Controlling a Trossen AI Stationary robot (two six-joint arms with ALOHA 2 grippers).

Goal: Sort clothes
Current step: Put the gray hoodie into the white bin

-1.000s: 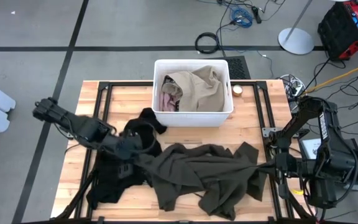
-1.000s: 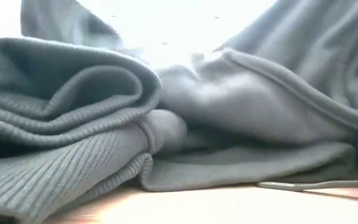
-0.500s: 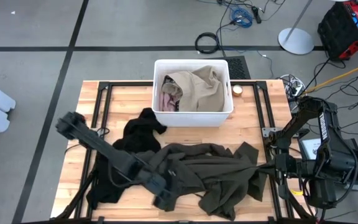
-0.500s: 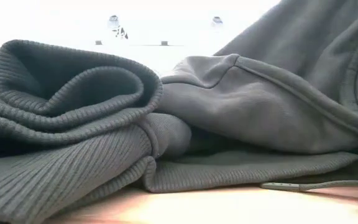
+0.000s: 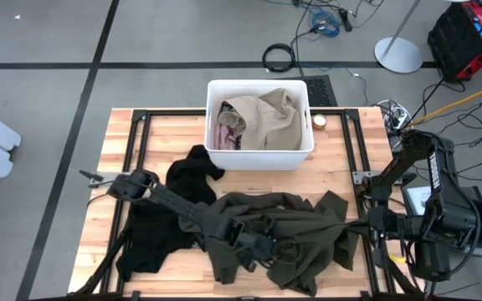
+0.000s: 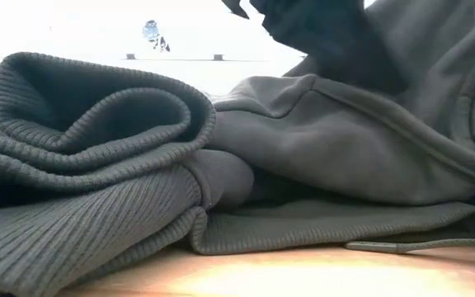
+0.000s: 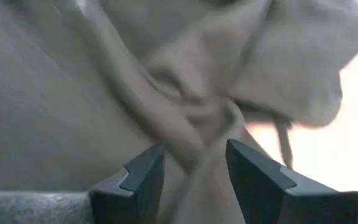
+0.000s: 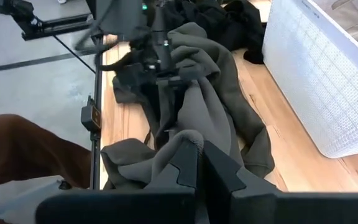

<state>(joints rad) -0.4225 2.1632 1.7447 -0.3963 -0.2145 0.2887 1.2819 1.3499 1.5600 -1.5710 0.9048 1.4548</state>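
You are seeing tan and pink garments (image 5: 262,117) lying binned; olive (image 5: 291,230) and black garments (image 5: 161,234) are remaining on the counter (image 5: 166,134). Left jaws spread over olive folds; right jaws pressed together, pinching its edge.

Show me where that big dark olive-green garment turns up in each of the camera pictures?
High view: the olive-green garment sprawls across the table's near middle, below the white bin.
Low view: its ribbed folds fill nearly the whole picture.
Left wrist view: a bunched fold lies just past the left gripper, whose fingers are apart.
Right wrist view: it trails from the right gripper beside the bin.
Shared landmark: the white bin.
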